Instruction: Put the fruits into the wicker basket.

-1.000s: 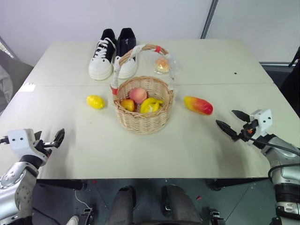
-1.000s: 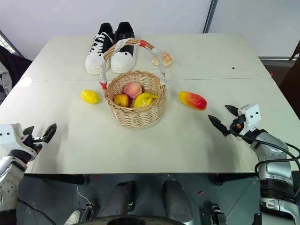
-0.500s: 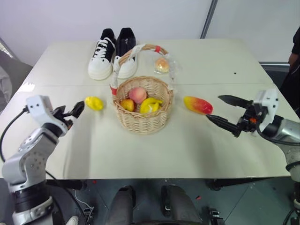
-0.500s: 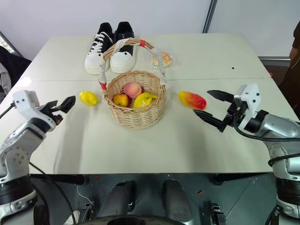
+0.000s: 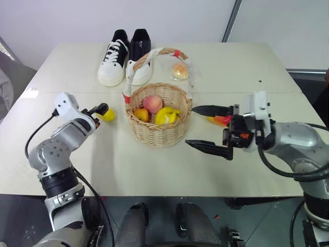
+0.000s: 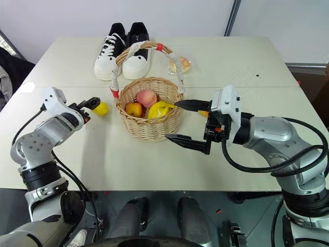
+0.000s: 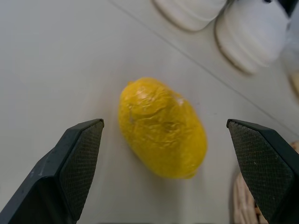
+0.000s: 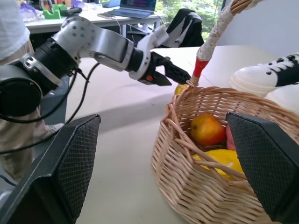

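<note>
You had neither fruit in the wicker basket [image 5: 158,135] yet: the lemon [image 7: 161,127] lay left of it between your left gripper's [image 7: 170,168] spread fingers, the mango [image 5: 220,120] right, beyond your wide-open right gripper [image 5: 202,128].

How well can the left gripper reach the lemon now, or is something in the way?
Probably yes. The left gripper is open, and the lemon lies on the bare table between its fingers, with nothing between them.

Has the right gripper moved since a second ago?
Yes. The right gripper has swung in from the table's right edge toward the round tan wicker basket, now open beside its right wall, in front of the red-and-yellow mango.
</note>
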Robot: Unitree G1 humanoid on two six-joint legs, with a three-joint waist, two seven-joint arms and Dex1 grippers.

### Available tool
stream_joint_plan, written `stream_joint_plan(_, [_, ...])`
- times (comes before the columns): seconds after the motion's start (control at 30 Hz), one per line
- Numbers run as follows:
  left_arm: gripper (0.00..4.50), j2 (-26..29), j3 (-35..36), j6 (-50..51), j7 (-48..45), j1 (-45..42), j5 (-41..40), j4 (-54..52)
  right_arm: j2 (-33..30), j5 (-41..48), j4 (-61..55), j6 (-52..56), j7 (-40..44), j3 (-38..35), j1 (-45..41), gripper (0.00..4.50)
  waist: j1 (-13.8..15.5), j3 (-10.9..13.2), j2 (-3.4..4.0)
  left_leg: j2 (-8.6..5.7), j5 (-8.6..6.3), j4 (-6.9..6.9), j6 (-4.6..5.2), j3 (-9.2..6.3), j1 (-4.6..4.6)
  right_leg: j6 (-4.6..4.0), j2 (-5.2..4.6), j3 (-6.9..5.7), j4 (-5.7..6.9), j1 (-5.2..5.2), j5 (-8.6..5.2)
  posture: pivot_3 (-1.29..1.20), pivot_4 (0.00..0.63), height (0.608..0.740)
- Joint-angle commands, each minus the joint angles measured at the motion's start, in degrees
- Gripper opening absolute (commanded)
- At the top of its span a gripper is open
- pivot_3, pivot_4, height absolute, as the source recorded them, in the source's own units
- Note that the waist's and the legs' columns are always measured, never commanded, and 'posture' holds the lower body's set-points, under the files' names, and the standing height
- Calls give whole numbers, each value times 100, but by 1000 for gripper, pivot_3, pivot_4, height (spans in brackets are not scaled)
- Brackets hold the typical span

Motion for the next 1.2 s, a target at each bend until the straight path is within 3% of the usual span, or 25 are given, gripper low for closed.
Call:
stream_joint_plan(0.03, [4500,-22,-106,35,238,-326,227,143,110,184,-331,-2,-77,50,-75,4476,0,0,0,0,0,0,0,0,0,0,0,0,0,0,0,0,150,740])
stream_joint_plan(0.3, [4500,-156,-71,139,610,-972,647,918,244,142,-503,-122,-102,139,243,4476,-14,-1,-3,-3,0,0,-1,0,-1,5,-2,-1,-3,-1,2,0,150,740])
stream_joint_plan(0.4, [3616,-214,15,152,721,-1063,729,1018,265,124,-553,-168,-120,152,320,4500,-16,0,-3,-3,0,-1,-1,1,-1,10,-3,-1,-3,-1,4,0,150,740])
stream_joint_plan(0.47, [2662,-183,-5,229,742,-1083,788,1040,289,126,-593,-175,-170,173,315,4500,-10,0,-3,-3,0,-1,-1,0,-2,10,-3,-1,-2,-3,5,0,150,740])
stream_joint_plan(0.53, [2227,-67,-114,298,699,-1077,930,1054,308,138,-629,-162,-225,193,291,4500,-14,0,-3,-3,0,-1,-2,1,-2,13,-3,-1,-2,-3,6,0,150,740])
stream_joint_plan(0.67, [2227,608,-693,-432,-583,-399,1186,310,324,137,-675,-130,-310,200,291,4500,-67,0,-3,-3,0,-6,-3,6,0,14,-2,0,-2,-8,7,0,150,740])
stream_joint_plan(0.77, [2227,1096,-504,-1221,-2074,482,875,-415,302,110,-649,-146,-325,171,325,4500,-48,0,-3,2,6,-36,-16,13,7,11,-7,4,-3,-17,8,0,150,740])
stream_joint_plan(0.97, [2227,2030,-35,-1354,-4907,2199,-789,-2306,161,108,-240,-222,-145,-143,318,4500,24,0,-4,23,14,-70,-30,9,-1,-32,-23,4,-29,-28,-13,0,150,740])
stream_joint_plan(1.1, [2227,2331,-490,-935,-5223,2136,-1862,-3077,36,18,97,-309,44,-277,200,4500,123,0,-2,30,15,-63,-30,15,-17,-61,-31,-4,-82,-11,3,0,150,740])
stream_joint_plan(1.2, [2227,2211,-1322,-923,-4882,1509,-1703,-3192,-30,-104,273,-386,111,-301,73,4500,128,0,-2,25,15,-49,-29,24,-29,-61,-30,-4,-95,-4,5,0,150,740])
